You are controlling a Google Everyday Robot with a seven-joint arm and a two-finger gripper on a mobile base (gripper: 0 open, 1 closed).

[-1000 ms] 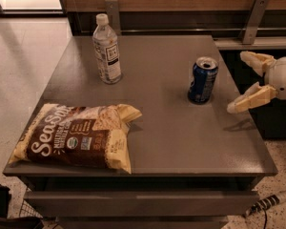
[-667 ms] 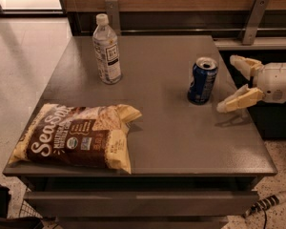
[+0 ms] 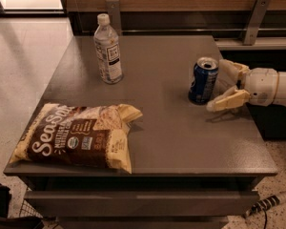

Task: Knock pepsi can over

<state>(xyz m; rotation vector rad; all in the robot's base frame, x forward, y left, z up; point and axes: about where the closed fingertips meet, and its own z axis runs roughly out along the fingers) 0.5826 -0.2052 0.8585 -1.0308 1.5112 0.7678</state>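
**Gripper at can, can upright**

Gripper (image 3: 217, 86) comes in from the right edge of the table (image 3: 176, 132), low over the top, fingers (image 3: 229, 100) spread apart w/ nothing grasped. White wrist (image 3: 263, 86) is behind it, off the table's right side. Lower finger angles toward the can's base, upper one sits by the can's right side (contact or a hair apart: can't tell).

Pepsi can (image 3: 202, 81) stands upright, right-centre of the table, just left of the fingertips, silver top showing.

Further out: clear water bottle (image 3: 108, 51) w/ white cap, upright, back-left, well apart from the can. Brown chip bag (image 3: 76, 137) lies flat at front-left, near the table's front edge.
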